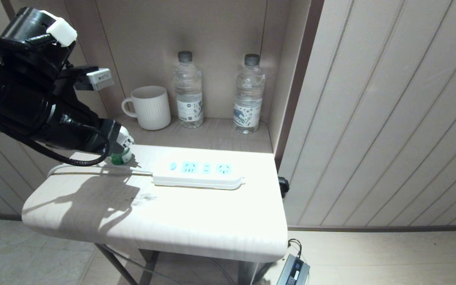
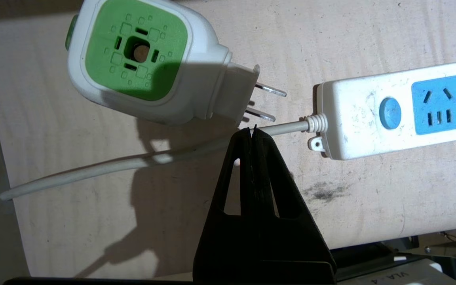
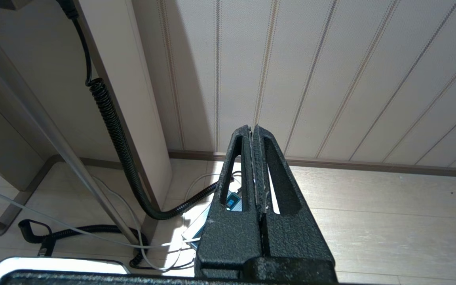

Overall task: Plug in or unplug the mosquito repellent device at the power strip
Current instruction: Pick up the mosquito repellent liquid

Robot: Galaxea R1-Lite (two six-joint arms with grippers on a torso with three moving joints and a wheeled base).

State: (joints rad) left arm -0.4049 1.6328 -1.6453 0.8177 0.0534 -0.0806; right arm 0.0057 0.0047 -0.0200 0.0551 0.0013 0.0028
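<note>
The mosquito repellent device, white with a green face, stands unplugged on the left part of the table. Its two bare prongs point toward the power strip. In the head view the device peeks out from behind my left arm, left of the power strip. My left gripper is shut with nothing in it. It hovers over the strip's white cord, just beside the prongs. My right gripper is shut and parked low beside the table, facing the wall and the floor.
A white mug and two clear water bottles stand on the shelf behind the table. A panelled wall closes the right side. Cables and a black box lie on the floor under the table.
</note>
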